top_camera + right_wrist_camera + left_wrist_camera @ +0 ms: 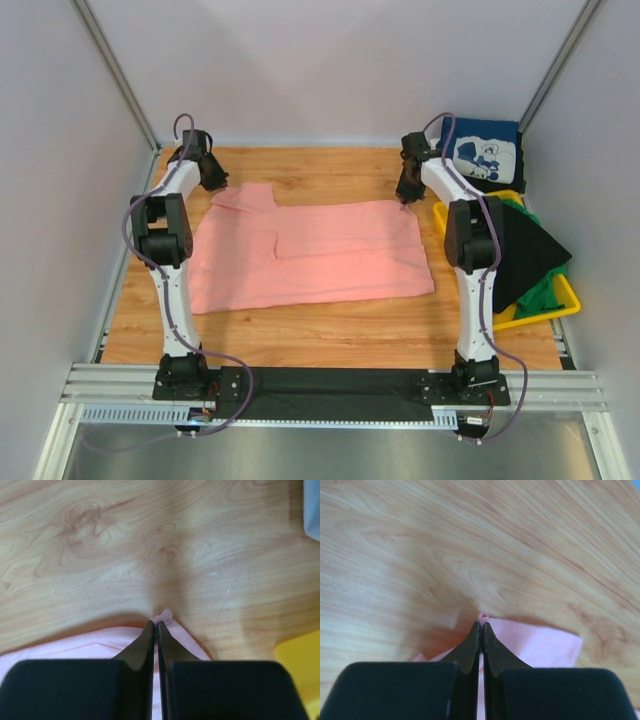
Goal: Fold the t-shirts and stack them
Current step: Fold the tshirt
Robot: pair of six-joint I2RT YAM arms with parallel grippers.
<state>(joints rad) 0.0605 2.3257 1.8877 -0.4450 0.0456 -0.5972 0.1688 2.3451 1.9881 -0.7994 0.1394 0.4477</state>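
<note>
A salmon-pink t-shirt (310, 255) lies spread across the middle of the wooden table. My left gripper (213, 183) is shut on its far left corner; the left wrist view shows the pink cloth (540, 642) pinched between the closed fingertips (481, 626). My right gripper (405, 197) is shut on the far right corner; the right wrist view shows the pink cloth (100, 640) nipped at the tips (156, 625). A navy t-shirt with a white print (485, 152) lies at the back right. Black (530, 250) and green (540, 290) t-shirts lie in the bin.
A yellow plastic bin (555, 305) stands at the right edge of the table, and its corner shows in the right wrist view (300, 670). White walls and metal posts enclose the table on three sides.
</note>
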